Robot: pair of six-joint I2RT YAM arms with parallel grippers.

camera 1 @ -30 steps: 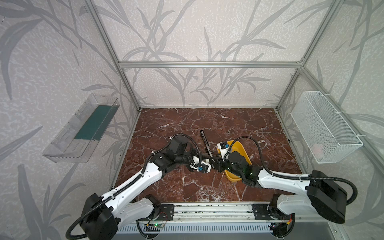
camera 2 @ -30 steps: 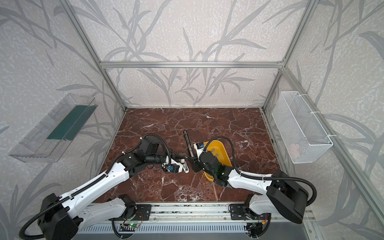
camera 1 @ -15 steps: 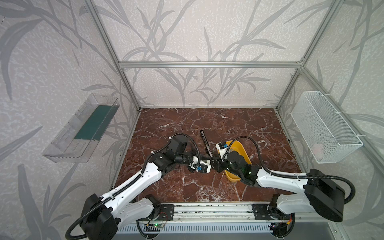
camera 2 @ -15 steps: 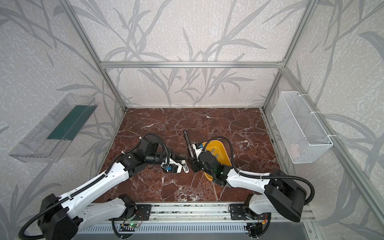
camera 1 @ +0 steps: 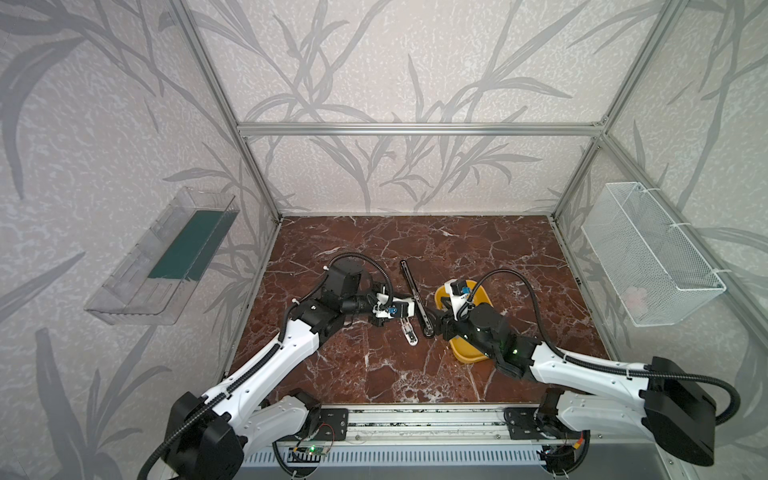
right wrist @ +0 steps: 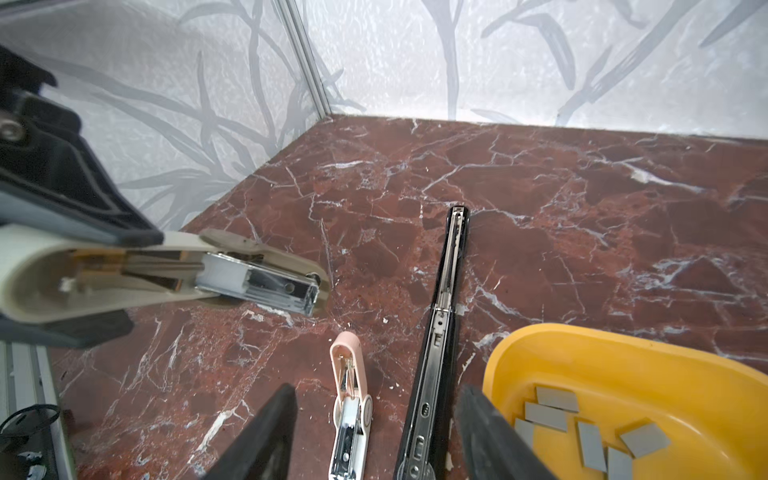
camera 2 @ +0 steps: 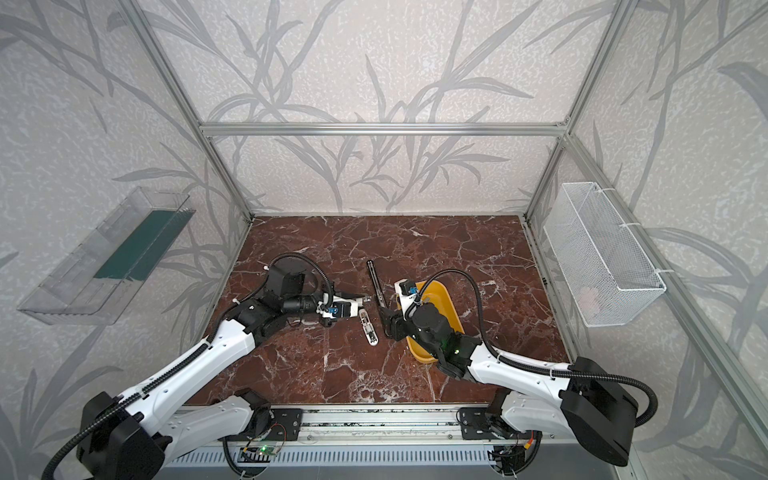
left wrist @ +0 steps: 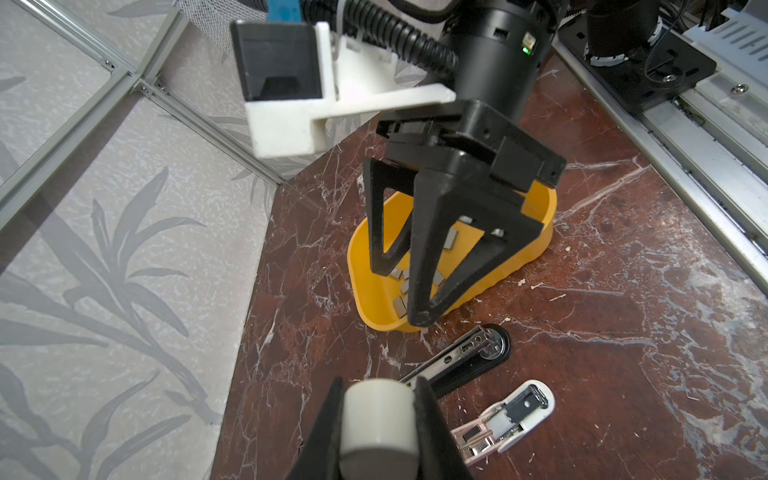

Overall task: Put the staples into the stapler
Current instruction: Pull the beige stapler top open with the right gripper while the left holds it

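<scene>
Flat grey staples [right wrist: 556, 400] lie loose in yellow tray [right wrist: 623, 357].

Robot's left fingers [left wrist: 432, 419] clamped on a beige stapler [right wrist: 166, 270], right fingers [right wrist: 257, 436] spread apart, the two facing each other

Both top views look down from high toward twelve o'clock, over the whole table [camera 1: 415, 241]. Close wrist cameras share the tray [left wrist: 540, 237].
</scene>
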